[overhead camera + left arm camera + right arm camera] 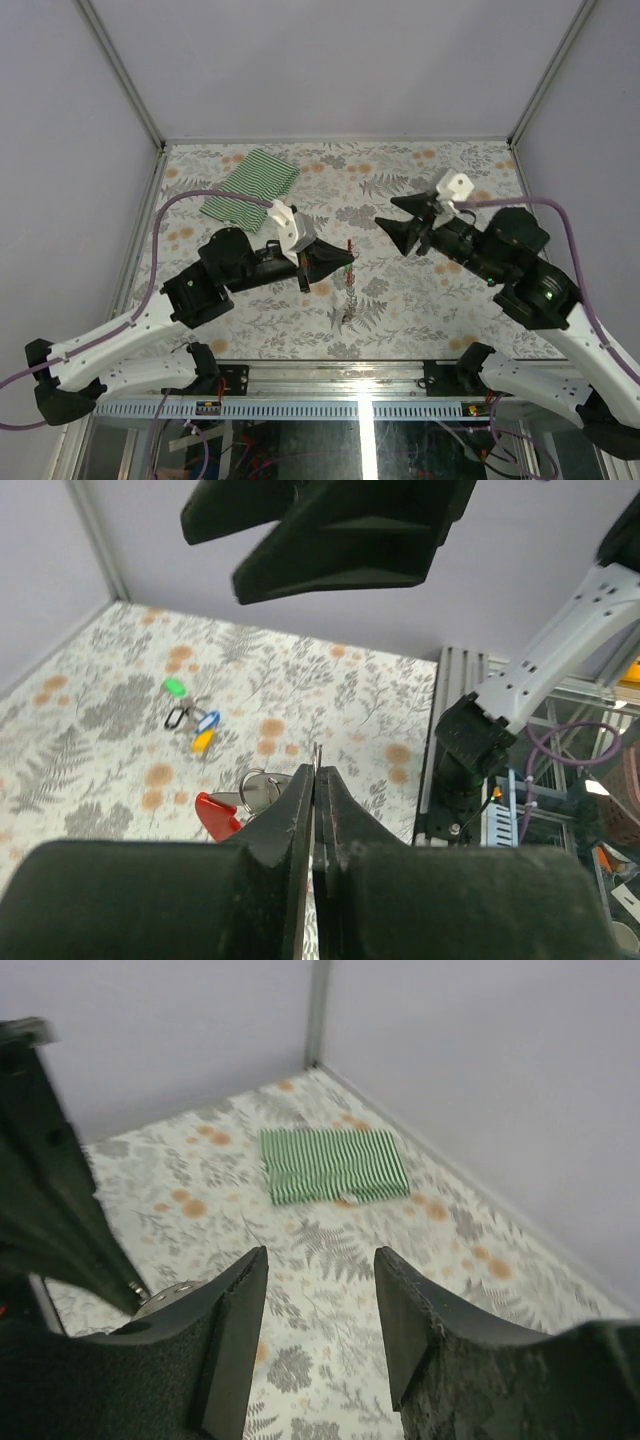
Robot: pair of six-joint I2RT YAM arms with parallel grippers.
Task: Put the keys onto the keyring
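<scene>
Keyring [347, 297] is looking light, thin and slippery, so I am pinching its metal end in my closed left gripper [316, 775], my right gripper [320, 1260] hovering part-open, empty.

Soft even light, slight right-wrist blur.

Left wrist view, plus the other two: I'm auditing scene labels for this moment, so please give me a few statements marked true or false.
1. The left gripper has its fingers shut on a thin metal piece. True.
2. The right gripper holds the striped cloth. False: its fingers are open and empty, and the cloth lies flat on the table.
3. A red tag sits close beside the left fingers. True.
4. The green tag rests on the striped cloth. False: it lies on the floral table, near a black loop and a blue tag.
</scene>
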